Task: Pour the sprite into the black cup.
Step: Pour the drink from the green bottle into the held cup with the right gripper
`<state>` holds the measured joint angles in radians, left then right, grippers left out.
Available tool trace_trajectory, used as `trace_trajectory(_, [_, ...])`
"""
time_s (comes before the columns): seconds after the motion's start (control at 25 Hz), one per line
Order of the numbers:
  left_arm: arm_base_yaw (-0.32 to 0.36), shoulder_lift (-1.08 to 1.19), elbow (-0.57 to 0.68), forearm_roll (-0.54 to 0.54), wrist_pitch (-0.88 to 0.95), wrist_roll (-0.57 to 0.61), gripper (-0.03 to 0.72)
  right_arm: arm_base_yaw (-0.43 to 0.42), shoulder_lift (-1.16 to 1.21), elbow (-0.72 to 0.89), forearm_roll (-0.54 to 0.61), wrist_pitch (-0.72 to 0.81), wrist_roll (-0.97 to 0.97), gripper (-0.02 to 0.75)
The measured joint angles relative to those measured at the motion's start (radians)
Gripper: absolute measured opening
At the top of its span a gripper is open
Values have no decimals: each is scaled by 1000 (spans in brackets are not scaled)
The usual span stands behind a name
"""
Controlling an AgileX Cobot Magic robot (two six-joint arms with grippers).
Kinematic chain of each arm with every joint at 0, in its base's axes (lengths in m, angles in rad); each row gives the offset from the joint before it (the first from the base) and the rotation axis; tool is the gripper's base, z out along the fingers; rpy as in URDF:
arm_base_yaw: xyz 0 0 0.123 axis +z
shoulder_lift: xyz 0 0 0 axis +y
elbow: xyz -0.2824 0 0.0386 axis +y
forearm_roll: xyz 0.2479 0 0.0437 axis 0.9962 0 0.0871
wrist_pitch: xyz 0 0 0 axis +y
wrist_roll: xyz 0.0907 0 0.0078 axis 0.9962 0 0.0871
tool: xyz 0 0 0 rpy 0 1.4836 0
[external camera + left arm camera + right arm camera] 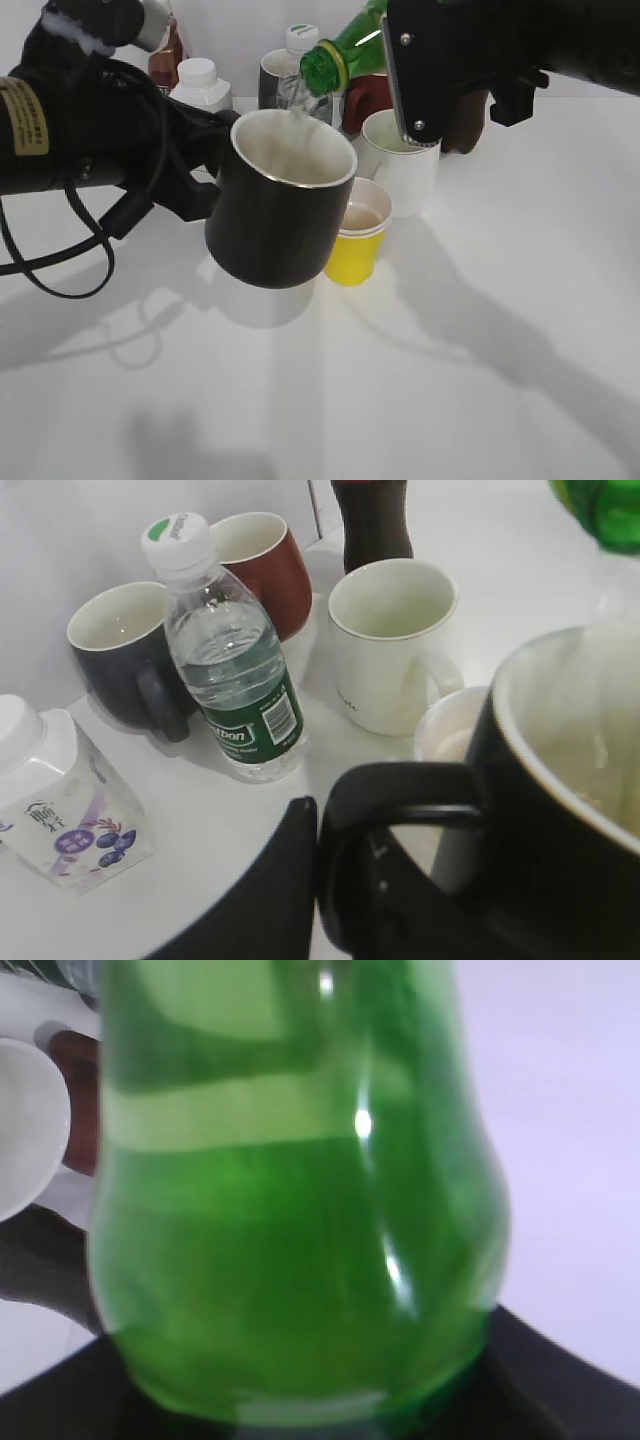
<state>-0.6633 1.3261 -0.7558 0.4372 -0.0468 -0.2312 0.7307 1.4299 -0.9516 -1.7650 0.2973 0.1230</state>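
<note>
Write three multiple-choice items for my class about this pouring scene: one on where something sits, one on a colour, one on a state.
1. Where is the yellow paper cup?
A. Just right of the raised black cup
B. Behind the water bottle
C. Inside the white mug

2. What colour is the bottle being poured?
A. Clear
B. Green
C. Red

3. What is the black cup's state?
A. Upside down
B. Lying flat on the table
C. Held up by its handle in the left pincer

Answers: 1 A, the exterior view shows it beside the cup's lower right; 2 B, its neck is green; 3 C, its shadow lies below it and liquid streams in.
</note>
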Motion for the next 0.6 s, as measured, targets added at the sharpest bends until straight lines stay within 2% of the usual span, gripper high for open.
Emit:
trace_trajectory(0.4, [0, 0, 0, 0, 2, 0, 54, 0, 0, 0, -26, 0, -1, 414])
trace_trajectory(0.6, [0, 0, 0, 1, 4, 0, 54, 1, 0, -1, 29, 0, -1, 414])
